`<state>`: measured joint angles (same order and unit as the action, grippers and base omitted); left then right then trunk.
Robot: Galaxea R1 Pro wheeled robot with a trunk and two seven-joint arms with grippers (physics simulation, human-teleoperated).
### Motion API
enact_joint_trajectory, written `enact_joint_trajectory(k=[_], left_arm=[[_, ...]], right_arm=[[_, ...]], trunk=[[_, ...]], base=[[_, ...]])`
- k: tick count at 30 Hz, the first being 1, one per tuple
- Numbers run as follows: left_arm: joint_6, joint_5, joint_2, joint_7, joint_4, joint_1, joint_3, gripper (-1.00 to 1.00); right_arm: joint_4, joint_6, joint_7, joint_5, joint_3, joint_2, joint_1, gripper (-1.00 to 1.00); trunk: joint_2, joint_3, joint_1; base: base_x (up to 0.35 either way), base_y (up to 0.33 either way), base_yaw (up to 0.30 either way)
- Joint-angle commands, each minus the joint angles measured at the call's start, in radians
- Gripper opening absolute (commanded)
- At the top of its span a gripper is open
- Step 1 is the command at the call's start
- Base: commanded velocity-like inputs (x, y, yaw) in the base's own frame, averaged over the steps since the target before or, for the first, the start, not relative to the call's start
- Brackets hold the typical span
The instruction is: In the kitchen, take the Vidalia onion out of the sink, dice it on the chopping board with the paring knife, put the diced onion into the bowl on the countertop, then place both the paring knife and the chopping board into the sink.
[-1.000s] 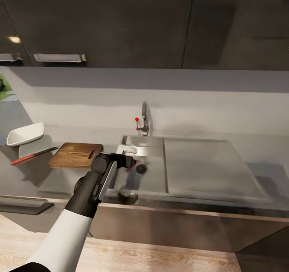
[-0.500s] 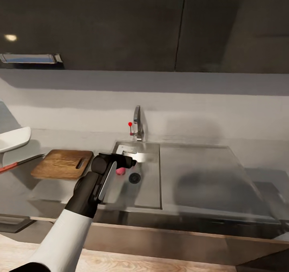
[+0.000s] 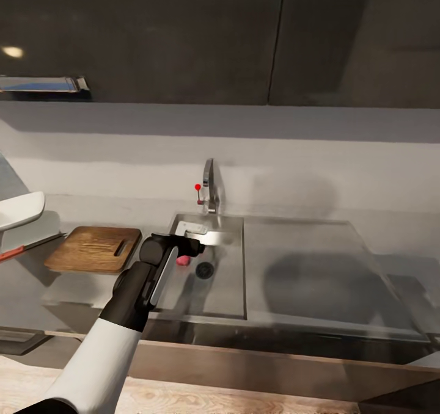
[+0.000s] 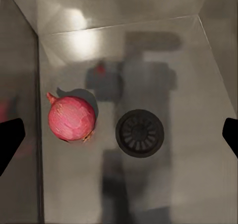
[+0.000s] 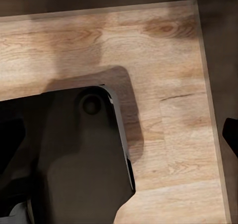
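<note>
Your left tool (image 3: 190, 247) hangs over the sink (image 3: 226, 279), pointing down into the basin, and its fingers stand wide apart, one dark fingertip (image 4: 10, 142) at each edge of the left wrist view with nothing between them. The onion (image 4: 71, 118) lies on the basin floor, pink-red and round, just beside the round drain (image 4: 140, 133) and apart from it. It sits off to one side of the gap between the fingers, nearer one fingertip than the other, and is not touched by either. From the head view the onion (image 3: 181, 259) shows as a small pink patch just under the tool, on the board's side of the drain (image 3: 205, 270). The chopping board (image 3: 95, 249) lies flat on the bench (image 3: 36, 279) just left of the sink, the knife (image 3: 27, 247) and white bowl (image 3: 18, 210) beyond it at the view's left edge. Your right tool (image 5: 119, 130) faces the wooden floor (image 5: 163, 60); its fingers are spread wide.
</note>
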<state>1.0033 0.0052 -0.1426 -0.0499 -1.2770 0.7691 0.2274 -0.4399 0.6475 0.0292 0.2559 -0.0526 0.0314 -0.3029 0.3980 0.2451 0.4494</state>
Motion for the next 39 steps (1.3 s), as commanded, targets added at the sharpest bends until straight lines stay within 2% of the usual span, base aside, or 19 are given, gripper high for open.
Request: enact_joint_trajectory(k=[1, 9, 39], left_arm=[[0.004, 0.002, 0.0, -0.025, 0.001, 0.001, 0.001, 1.0], [0.005, 0.002, -0.001, -0.067, 0.021, 0.001, 0.001, 1.0], [0.005, 0.004, -0.001, -0.071, 0.024, 0.001, 0.001, 1.0]], right_arm=[[-0.002, 0.001, 0.003, 0.006, -0.006, 0.001, -0.001, 1.0], [-0.002, 0.001, 0.003, 0.006, -0.006, 0.0, -0.001, 1.0], [-0.002, 0.001, 0.003, 0.006, -0.007, -0.008, -0.001, 1.0]], trunk=[[0.002, 0.003, 0.001], [0.002, 0.011, 0.001], [0.002, 0.045, 0.001]], base=[[0.0, 0.0, 0.0], [0.0, 0.0, 0.0], [0.0, 0.0, 0.0]])
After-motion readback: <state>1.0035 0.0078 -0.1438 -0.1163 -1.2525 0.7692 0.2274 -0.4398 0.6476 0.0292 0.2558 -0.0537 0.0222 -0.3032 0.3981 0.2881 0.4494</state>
